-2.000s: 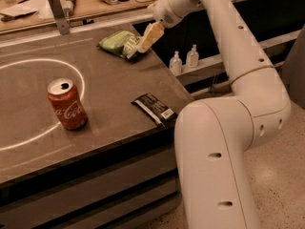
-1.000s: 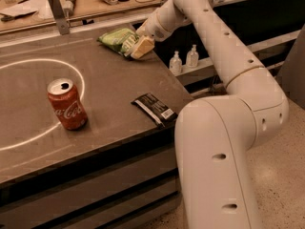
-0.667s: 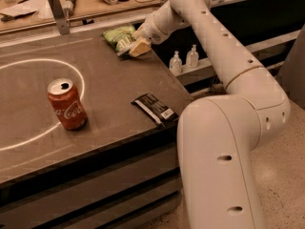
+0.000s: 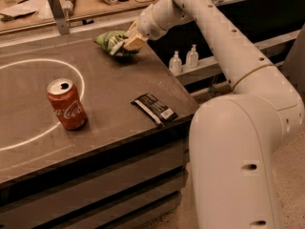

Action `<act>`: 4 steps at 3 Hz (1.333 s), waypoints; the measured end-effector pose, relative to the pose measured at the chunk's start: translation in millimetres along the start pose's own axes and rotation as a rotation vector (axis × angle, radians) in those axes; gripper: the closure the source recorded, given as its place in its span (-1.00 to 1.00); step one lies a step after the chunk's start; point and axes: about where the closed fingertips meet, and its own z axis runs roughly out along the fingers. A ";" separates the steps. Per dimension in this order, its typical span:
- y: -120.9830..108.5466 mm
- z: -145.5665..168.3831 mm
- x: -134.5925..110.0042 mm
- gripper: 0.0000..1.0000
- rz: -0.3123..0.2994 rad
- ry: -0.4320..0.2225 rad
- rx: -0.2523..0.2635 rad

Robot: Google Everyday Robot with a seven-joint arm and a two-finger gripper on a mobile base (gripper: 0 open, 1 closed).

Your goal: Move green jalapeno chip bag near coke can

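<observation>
The green jalapeno chip bag is at the far right part of the dark table, raised a little above its shadow. My gripper is closed on the bag's right end, its tan fingers pinching it. The coke can, red with white script and a silver top, stands upright at the front left, well apart from the bag and gripper.
A flat black wrapper with a white label lies near the table's front right edge. A white ring is painted on the table. Two small bottles stand on a shelf right of the table. A cluttered counter is behind.
My gripper came down onto the bag's right end and closed on it; the bag has shifted slightly left and lifted a little. The can and wrapper have not moved.
</observation>
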 end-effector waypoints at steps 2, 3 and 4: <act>46.5 -29.8 -43.4 1.00 -0.212 -0.108 -0.099; 78.2 -38.1 -49.1 1.00 -0.254 -0.151 -0.163; 109.7 -40.5 -54.6 1.00 -0.275 -0.191 -0.225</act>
